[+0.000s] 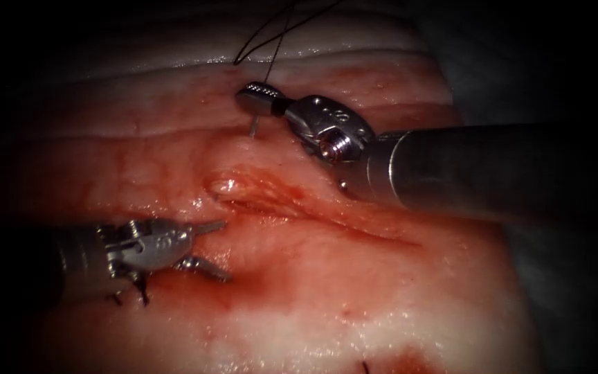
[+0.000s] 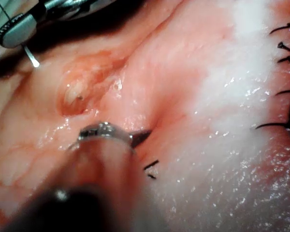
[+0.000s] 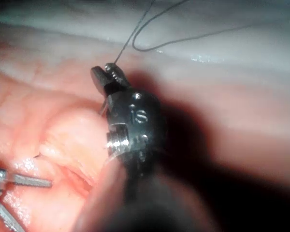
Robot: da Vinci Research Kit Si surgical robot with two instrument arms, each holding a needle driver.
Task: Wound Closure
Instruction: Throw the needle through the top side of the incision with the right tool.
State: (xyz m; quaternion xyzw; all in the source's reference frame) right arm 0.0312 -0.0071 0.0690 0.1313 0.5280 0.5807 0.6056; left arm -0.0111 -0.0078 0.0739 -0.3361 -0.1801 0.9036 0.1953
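The tissue (image 1: 354, 305) has a cut (image 1: 313, 211) running from a raised lip at centre toward the right. My right tool (image 1: 257, 93) reaches in beyond the cut's left end, shut on the needle (image 1: 252, 125). A short straight-looking piece of needle points down from the jaws to the tissue surface, and I cannot tell whether its tip is in. Dark thread (image 1: 271, 38) rises from the jaws out of view. My left tool (image 1: 224, 251) lies on the near left with its jaws open and holding nothing. In the right wrist view, the right tool (image 3: 108, 75) trails the thread (image 3: 135, 29).
Black cut thread ends (image 1: 140, 292) stick up beside the left tool, and finished stitches (image 2: 285, 92) line the pale tissue in the left wrist view. Red fluid (image 1: 264, 280) wets the tissue on the near side of the cut. The right tool's thick shaft (image 1: 486, 170) crosses above the cut's right end.
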